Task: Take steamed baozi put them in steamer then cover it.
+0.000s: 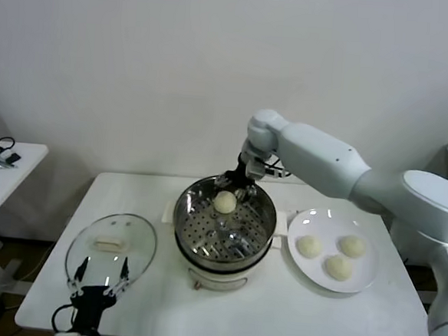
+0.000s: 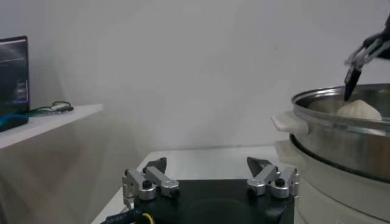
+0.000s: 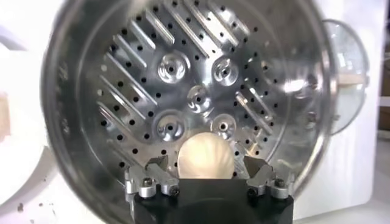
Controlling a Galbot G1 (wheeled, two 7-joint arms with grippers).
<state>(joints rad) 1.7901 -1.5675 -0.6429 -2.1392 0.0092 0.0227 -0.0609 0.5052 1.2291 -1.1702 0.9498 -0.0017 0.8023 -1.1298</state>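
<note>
Right claw (image 1: 236,186): over far rim of steamer (image 1: 259,243), fingers spread, nothing gripped. One baozi (image 1: 225,202) seen on perforated floor at far side, between spread fingers. Three baozi (image 1: 308,245) left on white plate (image 1: 364,279), right of steamer. Advised: claw raised straight up until rim cleared, then swung right. Glass cover (image 1: 138,237) at near left; left claw (image 1: 102,275) parked open at near bench (image 1: 275,310) edge. Bench room narrow between steamer and plate.

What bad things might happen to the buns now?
1. The right gripper is open with one baozi between its fingers in the steamer; lifting carelessly might nudge the bun.
2. Three baozi on the plate still need room, and this one sits near the far wall, so crowding seems possible.
3. The cover lies beside the left gripper; a glass lid might slip.
</note>
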